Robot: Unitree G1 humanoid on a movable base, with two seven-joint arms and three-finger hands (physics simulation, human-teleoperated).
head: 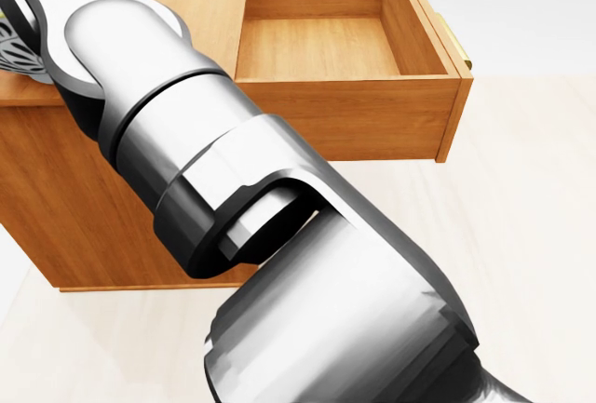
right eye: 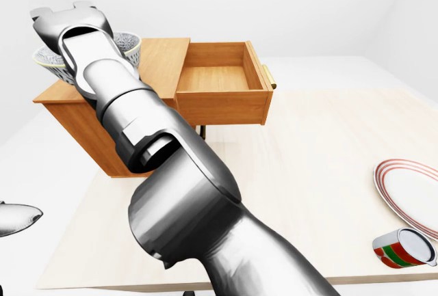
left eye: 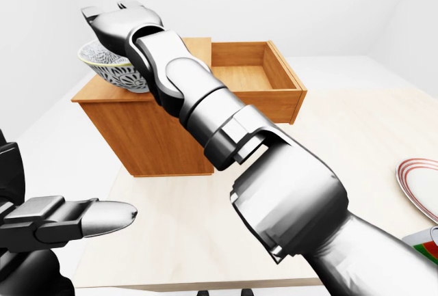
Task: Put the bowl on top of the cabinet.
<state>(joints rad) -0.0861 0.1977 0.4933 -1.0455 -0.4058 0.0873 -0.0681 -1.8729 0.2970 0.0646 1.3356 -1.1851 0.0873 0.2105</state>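
Your right hand (left eye: 120, 24) sits over the bowl (left eye: 109, 70) at the cabinet (left eye: 157, 139) top's left end, clear of the open drawer (left eye: 250, 77); whether its fingers pinch the rim, can't tell.

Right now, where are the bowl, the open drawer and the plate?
bowl (left eye: 113, 76): left-eye view, patterned outer wall.
drawer (right eye: 209, 78): right-eye view, bare inner floor.
plate (right eye: 414, 197): right-eye view, white middle.
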